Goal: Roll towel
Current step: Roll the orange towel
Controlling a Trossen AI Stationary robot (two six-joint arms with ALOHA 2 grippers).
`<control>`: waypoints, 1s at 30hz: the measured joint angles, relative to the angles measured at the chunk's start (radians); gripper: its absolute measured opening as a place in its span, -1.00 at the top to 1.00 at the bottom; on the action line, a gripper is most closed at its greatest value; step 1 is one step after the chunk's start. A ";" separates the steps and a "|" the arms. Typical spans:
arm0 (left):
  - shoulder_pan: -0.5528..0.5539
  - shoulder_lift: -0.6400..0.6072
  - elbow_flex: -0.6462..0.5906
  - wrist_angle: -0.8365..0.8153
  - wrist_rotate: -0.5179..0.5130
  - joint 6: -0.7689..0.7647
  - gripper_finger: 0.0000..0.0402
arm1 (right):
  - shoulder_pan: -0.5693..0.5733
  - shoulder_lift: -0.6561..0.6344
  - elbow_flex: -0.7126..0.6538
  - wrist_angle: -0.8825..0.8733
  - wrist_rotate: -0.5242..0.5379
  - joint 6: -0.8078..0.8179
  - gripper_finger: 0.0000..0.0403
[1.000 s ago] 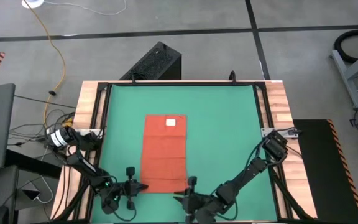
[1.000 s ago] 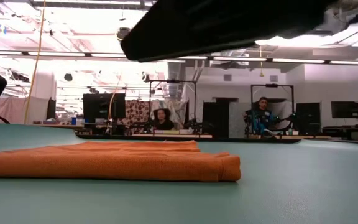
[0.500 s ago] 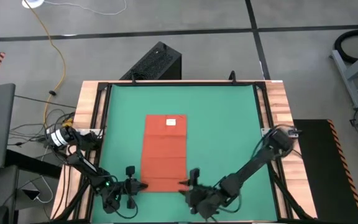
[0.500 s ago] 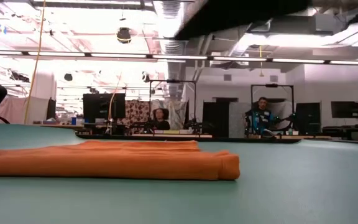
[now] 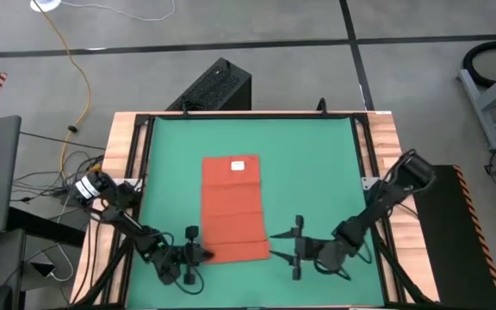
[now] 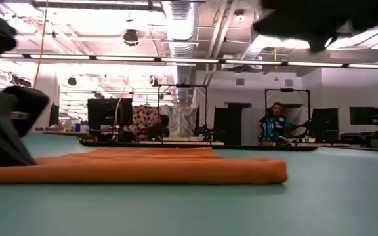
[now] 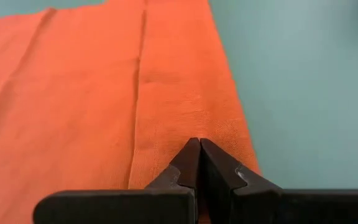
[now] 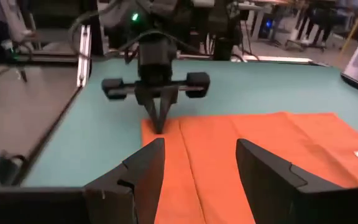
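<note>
The orange-red towel (image 5: 233, 207) lies flat on the green mat (image 5: 317, 172), its long sides running far to near and its white tag (image 5: 238, 166) at the far end. My left gripper (image 5: 203, 253) is shut at the towel's near left corner and points toward the table's right. Its tips show over the cloth in the left wrist view (image 7: 199, 144). My right gripper (image 5: 275, 250) is open and empty, just right of the towel's near right corner, pointing left. In the right wrist view (image 8: 201, 149) its fingers frame the towel (image 8: 260, 137) and the left gripper (image 8: 159, 124). My left gripper has its shut fingertips (image 7: 191, 152) down on the towel's top face (image 7: 185, 118), close to the near edge at the left corner. The fingers come slanting down from the table's left. I see no cloth between them. The towel lies flat on the mat.
A black frame (image 5: 123, 155) borders the mat. A black box (image 5: 218, 86) stands behind the far edge, and cables (image 5: 67, 185) lie off the left side. Open mat lies right of and beyond the towel. People (image 6: 277, 121) sit in the room beyond the table.
My right gripper has gone from the towel's near right corner toward the table's right edge and turned, now pointing left. My left gripper has shifted a little toward the right. The towel's near end has slid rightward and lies flatter. Its far end has stayed.
</note>
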State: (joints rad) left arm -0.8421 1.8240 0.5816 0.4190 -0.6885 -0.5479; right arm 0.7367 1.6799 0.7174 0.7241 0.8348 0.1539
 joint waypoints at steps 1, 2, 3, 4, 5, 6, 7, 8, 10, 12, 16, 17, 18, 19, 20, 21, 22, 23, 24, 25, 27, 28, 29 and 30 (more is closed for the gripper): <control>0.014 0.000 0.000 -0.002 0.021 0.006 1.00 | -0.008 0.038 -0.002 0.051 -0.021 -0.027 -0.10; 0.024 -0.001 0.001 -0.001 0.035 0.007 1.00 | -0.015 0.075 0.000 0.089 -0.041 -0.048 -0.10; 0.033 -0.002 0.001 -0.001 0.045 0.011 1.00 | -0.021 0.108 0.010 0.111 -0.053 -0.063 -0.10; 0.037 -0.002 0.001 -0.001 0.050 0.013 1.00 | -0.026 0.140 0.020 0.128 -0.064 -0.072 -0.10; 0.040 -0.002 0.001 -0.001 0.054 0.013 1.00 | -0.028 0.170 0.031 0.135 -0.079 -0.074 -0.10; 0.042 -0.002 0.001 -0.001 0.055 0.013 1.00 | -0.032 0.199 0.043 0.137 -0.088 -0.074 -0.10; 0.042 -0.002 0.001 -0.002 0.055 0.013 1.00 | -0.036 0.226 0.053 0.135 -0.100 -0.076 -0.10; 0.042 -0.002 0.001 -0.005 0.055 0.012 1.00 | -0.040 0.252 0.064 0.132 -0.105 -0.076 -0.10; 0.042 -0.002 0.002 -0.012 0.055 -0.001 1.00 | -0.047 0.289 0.085 0.130 -0.119 -0.076 -0.11; 0.042 -0.002 0.002 -0.017 0.055 -0.015 1.00 | -0.056 0.317 0.100 0.136 -0.141 -0.076 -0.14; 0.042 -0.002 0.002 -0.020 0.051 -0.021 1.00 | -0.068 0.366 0.103 0.113 -0.172 -0.045 -0.21; 0.041 -0.002 0.001 -0.019 0.051 -0.022 1.00 | -0.073 0.370 0.103 0.107 -0.178 -0.033 -0.23; 0.042 -0.002 0.001 -0.020 0.050 -0.025 1.00 | -0.074 0.371 0.103 0.086 -0.182 -0.016 -0.24; 0.042 -0.001 0.001 -0.020 0.049 -0.029 1.00 | -0.079 0.370 0.103 0.057 -0.189 0.005 -0.25; 0.042 -0.001 0.001 -0.021 0.049 -0.030 1.00 | -0.083 0.370 0.103 0.020 -0.206 0.032 -0.26; 0.041 -0.001 0.001 -0.022 0.049 -0.031 1.00 | -0.088 0.370 0.103 -0.014 -0.216 0.058 -0.26; 0.041 -0.001 0.001 -0.021 0.049 -0.032 1.00 | -0.091 0.366 0.105 -0.050 -0.217 0.086 -0.27; 0.042 -0.001 0.001 -0.023 0.049 -0.032 1.00 | -0.093 0.362 0.106 -0.089 -0.216 0.111 -0.27; 0.042 -0.001 0.001 -0.024 0.049 -0.034 1.00 | -0.097 0.362 0.106 -0.114 -0.216 0.137 -0.27; 0.042 -0.001 0.001 -0.024 0.049 -0.034 1.00 | -0.099 0.360 0.108 -0.150 -0.215 0.155 -0.27; 0.042 0.000 0.000 -0.025 0.049 -0.033 1.00 | -0.106 0.362 0.111 -0.203 -0.218 0.189 -0.27; 0.042 0.000 0.000 -0.025 0.049 -0.033 1.00 | -0.109 0.362 0.111 -0.230 -0.219 0.194 -0.27; 0.042 0.000 0.000 -0.025 0.049 -0.033 1.00 | -0.114 0.362 0.111 -0.261 -0.219 0.200 -0.27; 0.042 0.000 0.000 -0.025 0.049 -0.033 1.00 | -0.118 0.362 0.111 -0.282 -0.220 0.206 -0.26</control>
State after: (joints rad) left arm -0.8005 1.8236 0.5819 0.3939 -0.6399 -0.5808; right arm 0.6191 2.0418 0.8280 0.4425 0.6146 0.3598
